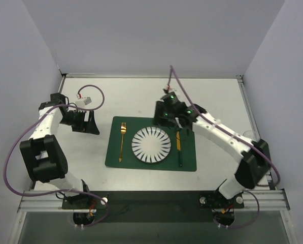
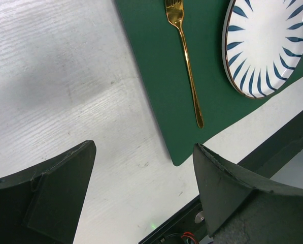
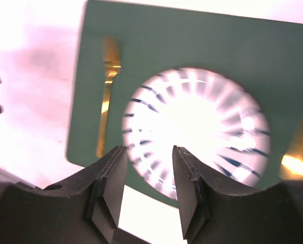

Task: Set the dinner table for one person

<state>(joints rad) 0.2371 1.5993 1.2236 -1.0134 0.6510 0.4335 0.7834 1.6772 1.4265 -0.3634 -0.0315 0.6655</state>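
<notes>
Dinner table [image 1: 141, 96] – a broad white top with metal rails at its edges – fills most of the overhead view, and both arms reach out over it. A dark green placemat [image 1: 141, 163] lies flat on it near the middle. On the mat sits a white plate [image 1: 151, 145] with dark blue rays around its rim. A gold fork [image 1: 122, 141] lies to the left of the plate, apart from it, tines toward the far side. To the right of the plate lies a knife [image 1: 179, 147], gold at its far part and dark toward the near edge.

The left gripper [image 2: 143, 147] hangs over bare tabletop just off the mat's left edge, its jaws spread wide with nothing between them. The right gripper [image 3: 148, 152] is raised over the mat; its own camera is blurred, yet it shows the jaws parted by a narrow gap – empty, with the plate below
</notes>
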